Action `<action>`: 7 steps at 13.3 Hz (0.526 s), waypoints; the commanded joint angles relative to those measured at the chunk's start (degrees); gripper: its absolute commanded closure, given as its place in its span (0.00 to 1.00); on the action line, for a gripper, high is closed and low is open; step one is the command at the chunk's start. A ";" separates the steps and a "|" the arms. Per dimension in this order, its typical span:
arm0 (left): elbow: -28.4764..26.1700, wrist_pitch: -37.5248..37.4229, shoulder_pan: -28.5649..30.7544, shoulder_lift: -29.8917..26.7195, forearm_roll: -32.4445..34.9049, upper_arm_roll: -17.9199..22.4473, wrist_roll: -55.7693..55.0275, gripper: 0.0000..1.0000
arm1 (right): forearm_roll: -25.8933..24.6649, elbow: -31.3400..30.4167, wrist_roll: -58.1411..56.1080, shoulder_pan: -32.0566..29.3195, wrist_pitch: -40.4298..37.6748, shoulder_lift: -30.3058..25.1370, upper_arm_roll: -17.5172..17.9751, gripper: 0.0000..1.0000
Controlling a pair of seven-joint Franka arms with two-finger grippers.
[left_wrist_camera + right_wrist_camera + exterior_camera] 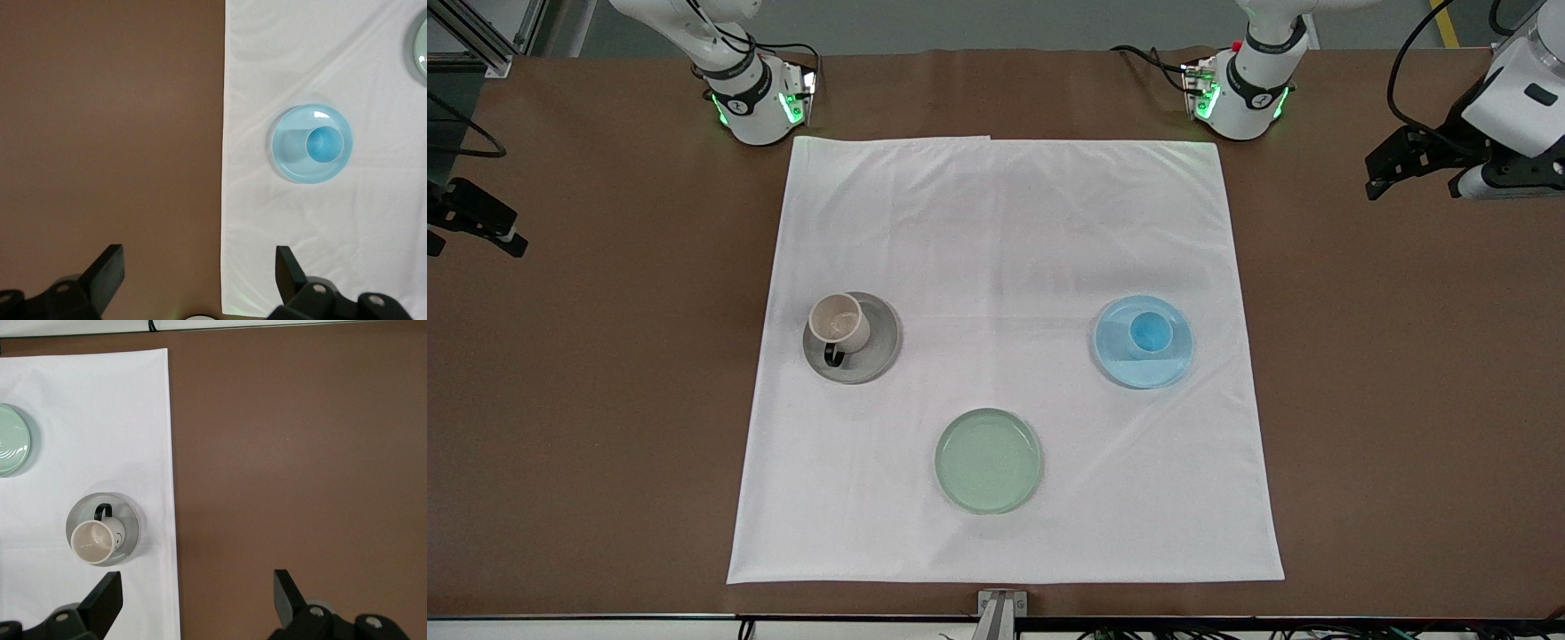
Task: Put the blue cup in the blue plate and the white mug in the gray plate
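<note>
The white mug point(839, 322) with its black handle stands on the gray plate point(878, 351), toward the right arm's end of the white cloth. The blue cup point(1151, 332) stands on the blue plate point(1119, 357), toward the left arm's end. My left gripper point(1392, 169) is open and empty, up over the bare brown table beside the cloth. My right gripper point(476, 231) is open and empty over the brown table at the right arm's end. The left wrist view shows the left gripper point(198, 267), blue cup point(325, 144) and blue plate point(287, 152). The right wrist view shows the right gripper point(195, 590), mug point(97, 541) and gray plate point(129, 520).
An empty pale green plate point(988, 460) lies on the white cloth point(1005, 249), nearer to the front camera than the other two plates. It also shows in the left wrist view point(421, 47) and in the right wrist view point(10, 450). Brown table surrounds the cloth.
</note>
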 commanded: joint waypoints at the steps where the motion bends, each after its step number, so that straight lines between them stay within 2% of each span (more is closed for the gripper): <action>1: 1.61 -0.26 -0.06 1.13 -1.14 0.11 0.23 0.00 | -0.77 1.26 -0.13 -0.41 -0.68 0.61 0.49 0.00; 7: 1.61 -0.52 -0.15 1.22 -1.41 0.11 0.14 0.00 | -0.77 1.26 -0.13 -0.41 -0.59 0.61 0.48 0.00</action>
